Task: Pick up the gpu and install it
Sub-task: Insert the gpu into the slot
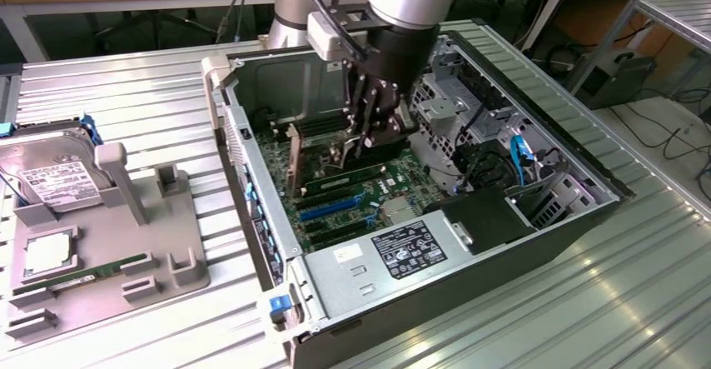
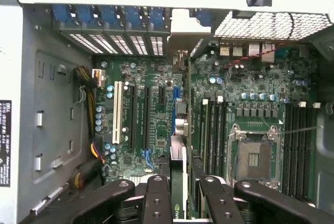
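The open computer case [image 1: 261, 219] lies on its side with the green motherboard [image 2: 250, 88] facing up. My gripper [image 1: 367, 140] reaches down into it. In the wrist view the gripper [image 2: 180, 198] is shut on the gpu [image 2: 179, 172], a thin black card seen edge-on between the two black fingers [image 2: 156, 198]. The card runs over the board towards the rear slot openings, alongside the blue expansion slot [image 2: 175, 109] and the black memory slots [image 2: 211, 130]. In the exterior view the gpu [image 1: 358, 154] is mostly hidden under the gripper. Whether it sits in a slot I cannot tell.
A grey parts tray [image 1: 166, 261] at the exterior view's left holds a silver hard drive [image 1: 50, 177], a processor chip [image 1: 45, 252] and a green memory stick [image 1: 83, 273]. Inside the case are the power supply [image 1: 405, 252], the bare processor socket [image 2: 255, 156] and a drive cage [image 1: 444, 107].
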Controlling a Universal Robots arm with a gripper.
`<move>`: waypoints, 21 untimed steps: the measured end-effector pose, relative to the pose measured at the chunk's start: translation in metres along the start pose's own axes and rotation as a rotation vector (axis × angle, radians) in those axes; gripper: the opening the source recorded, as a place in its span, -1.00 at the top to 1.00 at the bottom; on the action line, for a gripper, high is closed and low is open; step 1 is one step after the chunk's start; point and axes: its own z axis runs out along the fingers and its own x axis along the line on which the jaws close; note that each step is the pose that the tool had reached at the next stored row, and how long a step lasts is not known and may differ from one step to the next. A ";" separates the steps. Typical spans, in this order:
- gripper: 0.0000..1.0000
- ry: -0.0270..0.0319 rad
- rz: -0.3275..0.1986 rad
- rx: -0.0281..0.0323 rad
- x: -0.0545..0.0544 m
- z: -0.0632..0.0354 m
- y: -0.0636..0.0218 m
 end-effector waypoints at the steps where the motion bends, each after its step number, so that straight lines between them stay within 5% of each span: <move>1: 0.47 0.0001 0.000 0.0000 0.001 0.0004 0.0010; 14: 0.47 -0.0015 0.022 0.0019 0.004 0.0223 0.0122; 21: 0.47 -0.0015 0.026 0.0131 0.001 0.0347 0.0196</move>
